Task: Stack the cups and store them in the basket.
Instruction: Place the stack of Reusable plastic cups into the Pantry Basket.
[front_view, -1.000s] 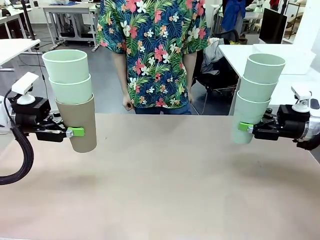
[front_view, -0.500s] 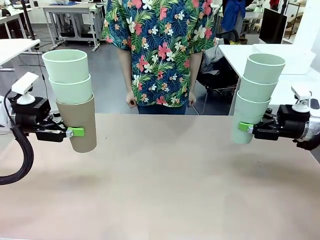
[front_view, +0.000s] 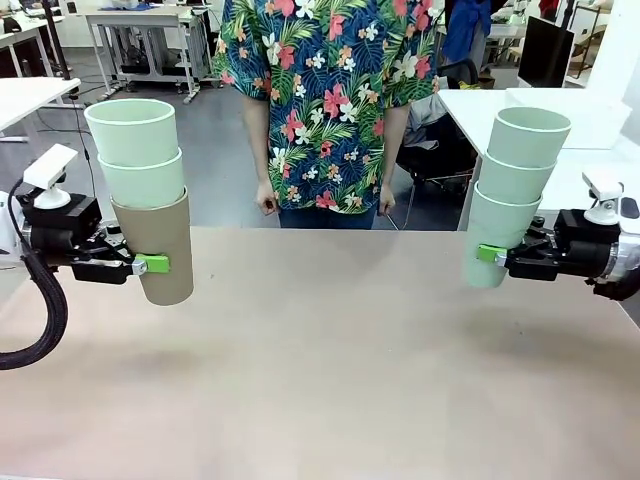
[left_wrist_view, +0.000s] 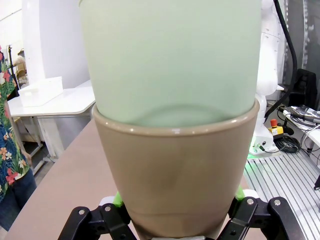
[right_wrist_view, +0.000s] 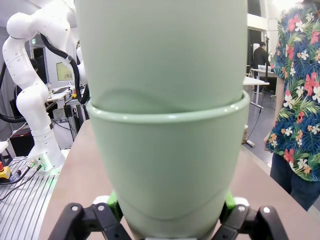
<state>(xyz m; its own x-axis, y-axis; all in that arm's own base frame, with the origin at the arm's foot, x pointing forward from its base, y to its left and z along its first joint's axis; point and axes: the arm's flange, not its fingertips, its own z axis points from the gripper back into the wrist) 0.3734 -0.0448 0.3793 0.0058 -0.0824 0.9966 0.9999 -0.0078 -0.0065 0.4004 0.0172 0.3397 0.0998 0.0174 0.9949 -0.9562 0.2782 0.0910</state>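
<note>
Cups (front_view: 135, 135) hang above the table (front_view: 320, 350) in two stacks: left gripper (front_view: 163, 265) clamps the tan cup (front_view: 155, 235) carrying two mint ones; right gripper (front_view: 485, 255) clamps a mint stack (front_view: 512, 185). A person (front_view: 325, 100) stands beyond, between them.

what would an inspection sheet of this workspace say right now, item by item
surface: tan table, matte top, soft shadows under both stacks
job's things: left stack, two mint green cups nested in a tan cup; right stack, three mint green cups, leaning a little
clutter: nothing seen
pincers: left pincer shut on the tan cup's lower wall; right pincer shut on the right stack's bottom cup
cables: black cable looping under the left arm
surroundings: person in a floral shirt at the far edge, hands down; white tables and a monitor behind
</note>
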